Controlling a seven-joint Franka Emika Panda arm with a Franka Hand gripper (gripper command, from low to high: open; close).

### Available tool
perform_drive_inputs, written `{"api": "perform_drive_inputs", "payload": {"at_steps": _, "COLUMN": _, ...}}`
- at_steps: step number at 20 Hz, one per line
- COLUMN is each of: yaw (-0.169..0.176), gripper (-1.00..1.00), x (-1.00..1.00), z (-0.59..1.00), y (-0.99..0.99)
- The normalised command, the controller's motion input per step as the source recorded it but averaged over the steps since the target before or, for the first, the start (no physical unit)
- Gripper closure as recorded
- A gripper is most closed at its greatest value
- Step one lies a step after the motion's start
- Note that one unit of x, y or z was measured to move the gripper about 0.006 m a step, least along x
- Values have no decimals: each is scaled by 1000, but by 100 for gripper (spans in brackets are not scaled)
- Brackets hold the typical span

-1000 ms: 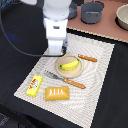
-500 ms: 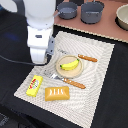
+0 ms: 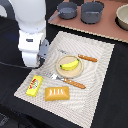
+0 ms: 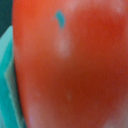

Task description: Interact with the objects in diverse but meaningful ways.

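Note:
A red tomato-like fruit [image 4: 70,65] fills nearly the whole wrist view, pressed close to the camera; my fingers are hidden there. In the exterior view my gripper [image 3: 31,63] hangs at the placemat's left edge, covered by the white wrist, and no red fruit lies on the mat. The yellow banana [image 3: 69,64] lies on a round beige plate [image 3: 75,75] at the mat's middle. A small yellow box [image 3: 34,85] lies just below the gripper's spot, with the orange ridged bread-like block [image 3: 57,93] to its right.
An orange-handled fork [image 3: 67,81] and knife [image 3: 82,57] flank the plate. Two grey pots [image 3: 67,9] [image 3: 92,11] and a pale bowl [image 3: 122,17] stand on the brown board at the back. Dark table surrounds the placemat [image 3: 97,85].
The arm has swung from behind the plate toward the exterior view's left and nearer the front, ending over the mat's left edge. The items on the mat have not moved.

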Motion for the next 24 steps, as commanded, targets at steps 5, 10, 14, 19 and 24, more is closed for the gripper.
{"api": "perform_drive_inputs", "payload": {"at_steps": 5, "yaw": 20, "gripper": -100, "x": -426, "z": -34, "y": -28}}
{"api": "perform_drive_inputs", "payload": {"at_steps": 10, "yaw": 38, "gripper": -100, "x": -313, "z": -6, "y": -25}}
{"api": "perform_drive_inputs", "payload": {"at_steps": 14, "yaw": 11, "gripper": -100, "x": 184, "z": 546, "y": -94}}
{"api": "perform_drive_inputs", "payload": {"at_steps": 19, "yaw": -59, "gripper": -100, "x": 814, "z": 970, "y": -154}}
{"api": "perform_drive_inputs", "payload": {"at_steps": 24, "yaw": -42, "gripper": -100, "x": 889, "z": 1000, "y": -85}}
